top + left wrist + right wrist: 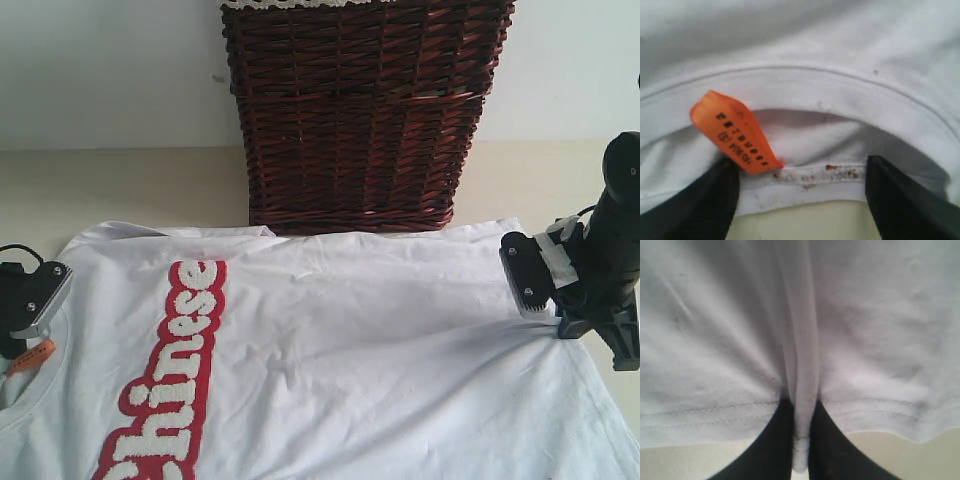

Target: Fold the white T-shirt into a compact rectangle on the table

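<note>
Pinching the white T-shirt (880, 315) hem: right jaws.

**Basket blocks the back, flanks open**

The wicker basket (360, 110) stands tall at the far middle of the tabletop (130, 185), right against the far edge of the white T-shirt (350, 340), and bars any reach there. Bare tabletop lies open on both sides of it, broader on the left. Nothing stands over the shirt's middle between the left pincer (38, 300) at the collar and the right pincer (538, 300) at the hem.
</note>
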Robot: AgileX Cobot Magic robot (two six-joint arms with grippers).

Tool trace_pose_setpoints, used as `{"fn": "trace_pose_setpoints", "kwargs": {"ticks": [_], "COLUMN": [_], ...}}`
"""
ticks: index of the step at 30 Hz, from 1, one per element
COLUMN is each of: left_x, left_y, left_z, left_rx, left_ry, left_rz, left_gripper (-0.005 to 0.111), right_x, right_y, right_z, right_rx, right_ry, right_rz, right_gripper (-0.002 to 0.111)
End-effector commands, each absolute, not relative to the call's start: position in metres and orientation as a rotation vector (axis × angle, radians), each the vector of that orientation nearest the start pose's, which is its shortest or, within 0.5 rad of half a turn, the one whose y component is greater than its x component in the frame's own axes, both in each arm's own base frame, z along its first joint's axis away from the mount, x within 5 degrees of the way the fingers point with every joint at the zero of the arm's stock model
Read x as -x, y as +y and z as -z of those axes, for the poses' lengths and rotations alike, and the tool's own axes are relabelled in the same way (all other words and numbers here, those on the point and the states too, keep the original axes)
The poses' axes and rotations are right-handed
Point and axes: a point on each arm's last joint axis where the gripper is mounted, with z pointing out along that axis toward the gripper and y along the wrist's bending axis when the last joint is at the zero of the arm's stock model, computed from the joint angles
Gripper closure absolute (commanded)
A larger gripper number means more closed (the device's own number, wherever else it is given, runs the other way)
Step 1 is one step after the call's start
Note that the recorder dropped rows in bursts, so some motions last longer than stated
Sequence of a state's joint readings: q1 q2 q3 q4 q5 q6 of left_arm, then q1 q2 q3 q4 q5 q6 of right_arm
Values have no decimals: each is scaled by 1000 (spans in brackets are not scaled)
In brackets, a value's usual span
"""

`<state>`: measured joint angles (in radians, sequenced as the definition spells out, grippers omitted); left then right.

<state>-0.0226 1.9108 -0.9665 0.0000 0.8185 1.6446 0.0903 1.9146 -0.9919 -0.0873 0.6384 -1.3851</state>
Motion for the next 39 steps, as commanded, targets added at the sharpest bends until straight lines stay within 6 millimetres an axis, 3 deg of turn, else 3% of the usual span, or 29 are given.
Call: {"fn": "trace_pose_setpoints", "kwargs": {"ticks": [1,16,17,21,30,33,39], "left_x": [-302,-305,-306,-306,-308,-316,-323], "left_y": [-7,-7,-7,-7,-7,-9,-10], "left_z": [-93,-92,-92,-91,-92,-113,-177], "left_rx": [2261,2277,2281,2344,2282,2283,2235], "left_ry": [-2071,-2090,-2093,-2033,-2121,-2217,-2495], "left_rz": [-134,-96,-89,-82,-57,3,204], "left_gripper": [37,38,41,106,106,107,107], "right_x": [-326,-326,-326,-326,-326,-327,-324], "right_y": [24,24,24,24,24,24,24], "right_z": [-112,-112,-112,-113,-115,-130,-175], "right_rx": [2136,2133,2133,2137,2136,2104,1949], "right_ry": [2219,2219,2219,2217,2211,2180,2139], "right_rz": [162,163,163,165,173,221,323], "right_gripper": [108,108,108,108,108,108,108]}}
